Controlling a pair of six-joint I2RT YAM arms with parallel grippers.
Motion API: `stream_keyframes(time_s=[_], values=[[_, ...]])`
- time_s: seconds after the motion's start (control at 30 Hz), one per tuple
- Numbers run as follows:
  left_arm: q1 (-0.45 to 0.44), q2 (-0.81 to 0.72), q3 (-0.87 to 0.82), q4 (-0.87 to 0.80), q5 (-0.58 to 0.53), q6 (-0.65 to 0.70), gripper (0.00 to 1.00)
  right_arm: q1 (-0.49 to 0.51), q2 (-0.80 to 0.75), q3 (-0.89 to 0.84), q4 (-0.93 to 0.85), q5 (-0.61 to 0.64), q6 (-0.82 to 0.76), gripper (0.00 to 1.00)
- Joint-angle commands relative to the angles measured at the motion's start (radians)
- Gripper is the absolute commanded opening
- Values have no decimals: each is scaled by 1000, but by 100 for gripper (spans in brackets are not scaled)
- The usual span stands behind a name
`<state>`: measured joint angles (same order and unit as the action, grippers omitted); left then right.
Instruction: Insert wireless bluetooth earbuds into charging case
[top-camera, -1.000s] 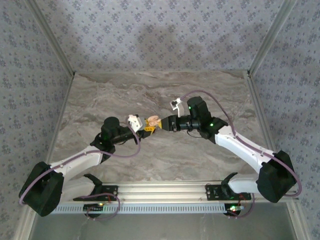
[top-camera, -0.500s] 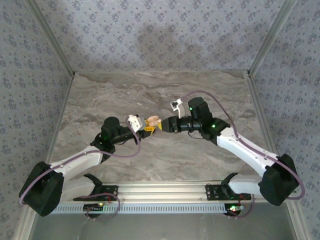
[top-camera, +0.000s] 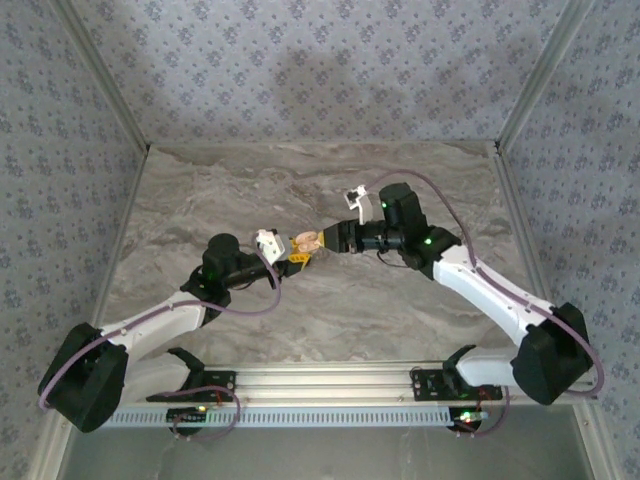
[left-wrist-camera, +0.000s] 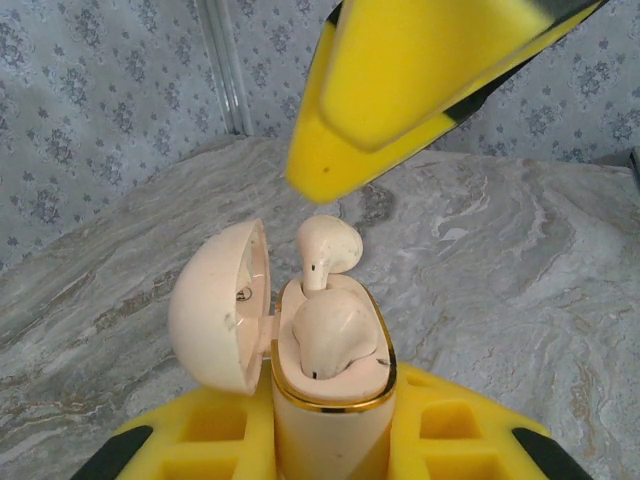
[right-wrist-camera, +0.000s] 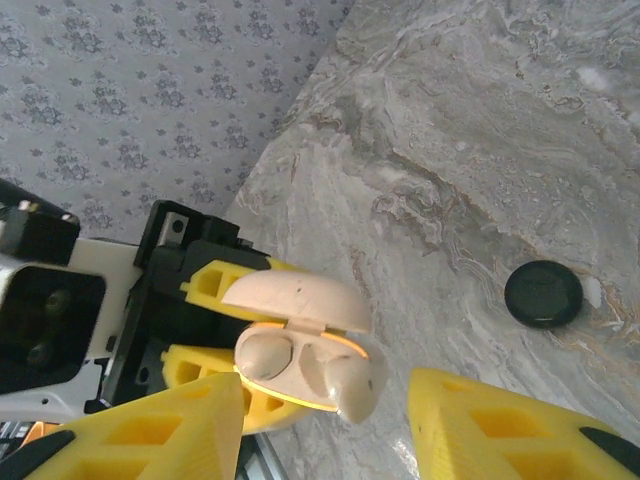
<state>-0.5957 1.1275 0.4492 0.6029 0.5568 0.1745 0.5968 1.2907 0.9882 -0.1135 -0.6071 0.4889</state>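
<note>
Beige-pink case (left-wrist-camera: 325, 440) w/ gold rim, beige earbuds (left-wrist-camera: 330, 335), grey marble table (right-wrist-camera: 450, 150), black disc (right-wrist-camera: 543, 294), floral wallpaper (right-wrist-camera: 150, 80).

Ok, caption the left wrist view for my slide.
Left gripper holds the open case: one earbud seated, the other sticking up.

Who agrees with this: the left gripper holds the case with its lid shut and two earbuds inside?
One detail is wrong: the lid is open, swung back to the side, not shut. The left wrist view shows it. The rest stands: the left gripper holds the case, with two earbuds inside.
</note>
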Motion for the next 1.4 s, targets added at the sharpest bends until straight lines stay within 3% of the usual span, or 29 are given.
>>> stream_keyframes(time_s=[0.0, 0.3, 0.67, 0.9, 1.17, 1.37], values=[[-1, -5, 23, 35, 20, 3, 2, 3, 20, 33, 22, -38, -14, 46], [-1, -6, 19, 35, 17, -1, 2, 24, -10, -3, 20, -46, 14, 35], [-1, -12, 17, 31, 15, -1, 2, 47, -14, -18, 20, -48, 31, 30], [-2, -17, 17, 29, 14, 0, 2, 46, -49, -52, 14, -11, 47, 32], [-1, -18, 17, 29, 14, 0, 2, 46, -62, -65, 9, 15, 51, 43], [-1, -20, 19, 30, 15, 2, 2, 45, -59, -64, 42, -4, 60, 36]])
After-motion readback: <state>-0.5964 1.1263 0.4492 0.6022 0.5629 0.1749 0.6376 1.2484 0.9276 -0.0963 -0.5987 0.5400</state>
